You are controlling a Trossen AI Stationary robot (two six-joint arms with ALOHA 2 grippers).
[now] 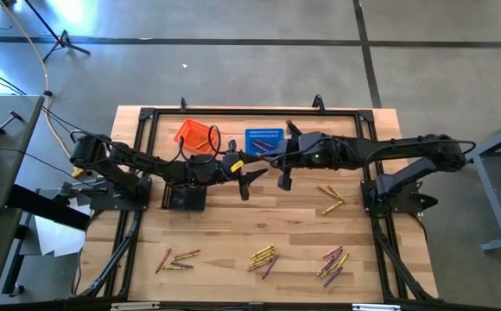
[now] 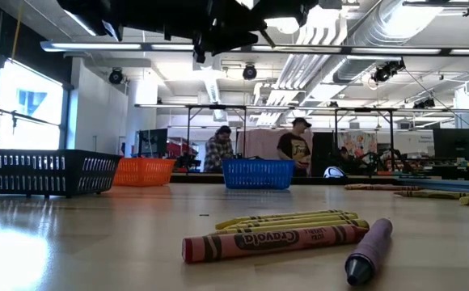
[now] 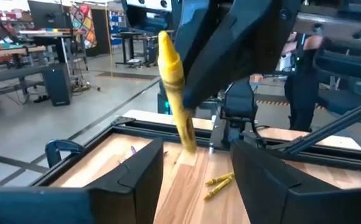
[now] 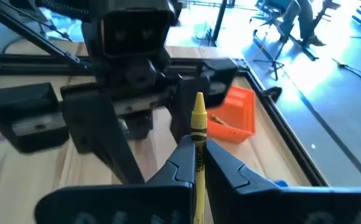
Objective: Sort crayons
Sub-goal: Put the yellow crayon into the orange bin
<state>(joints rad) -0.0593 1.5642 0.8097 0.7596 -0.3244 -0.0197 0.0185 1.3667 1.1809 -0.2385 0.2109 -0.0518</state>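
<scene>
My right gripper [image 4: 199, 148] is above the table's middle, in front of the blue basket [image 1: 263, 138], and is shut on a yellow crayon [image 4: 198, 124]. My left gripper [image 3: 196, 180] faces it, open. Its two fingers [image 3: 137, 174] stand on either side of the crayon [image 3: 174, 87] without touching it. In the high view the two grippers meet near the left gripper [image 1: 249, 180] and the right gripper [image 1: 283, 173]. More crayons lie in loose groups on the near part of the table [image 1: 263, 257]. My right gripper pinches the yellow crayon's wrapped shaft [image 4: 198, 163] between its two fingers. The crayon stands nearly upright across the fingers, which come from the table's right. Its pointed tip [image 4: 198, 99] sticks up above the fingertips. The crayon is lifted clear of the table.
An orange basket [image 1: 194, 134] and the blue one stand at the back, and a black basket [image 1: 184, 197] stands under the left arm. Crayon groups lie at the near left [image 1: 177, 259], near right [image 1: 332, 263] and right middle [image 1: 330, 199]. People stand in the room behind [image 2: 295, 145].
</scene>
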